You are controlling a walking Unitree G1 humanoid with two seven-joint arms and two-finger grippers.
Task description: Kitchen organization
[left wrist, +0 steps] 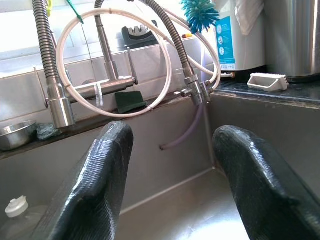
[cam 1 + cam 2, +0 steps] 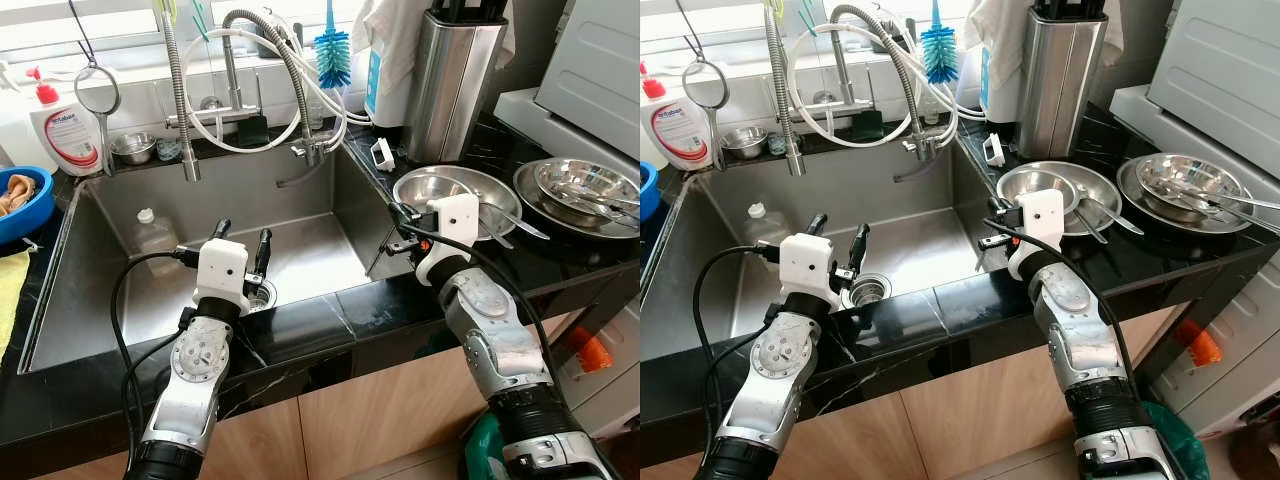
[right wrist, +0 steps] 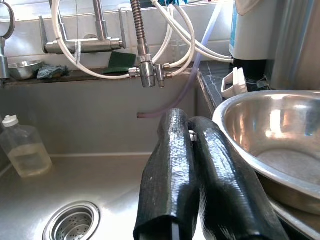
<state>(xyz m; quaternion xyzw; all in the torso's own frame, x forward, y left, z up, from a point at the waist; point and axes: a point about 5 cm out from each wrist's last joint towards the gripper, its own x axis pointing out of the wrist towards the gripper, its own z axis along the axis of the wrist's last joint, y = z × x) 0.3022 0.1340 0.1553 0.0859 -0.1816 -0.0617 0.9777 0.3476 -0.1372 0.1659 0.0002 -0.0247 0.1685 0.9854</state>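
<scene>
Left gripper point(image 2: 243, 240) hovers over sink point(image 2: 300, 180), fingers spread wide, drain point(image 2: 258, 295) just below. Right gripper point(image 2: 393, 228) at sink's 3 o'clock rim, fingers pressed together, a thin utensil between them. Steel bowl point(image 2: 440, 190) on black counter point(image 2: 560, 255) just beside it; plastic bottle point(image 2: 155, 235) in basin at 9 o'clock

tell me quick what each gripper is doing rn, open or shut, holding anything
Left gripper: open, holding nothing, over the sink.
Right gripper: shut, holding a thin utensil, beside the steel bowl.
</scene>
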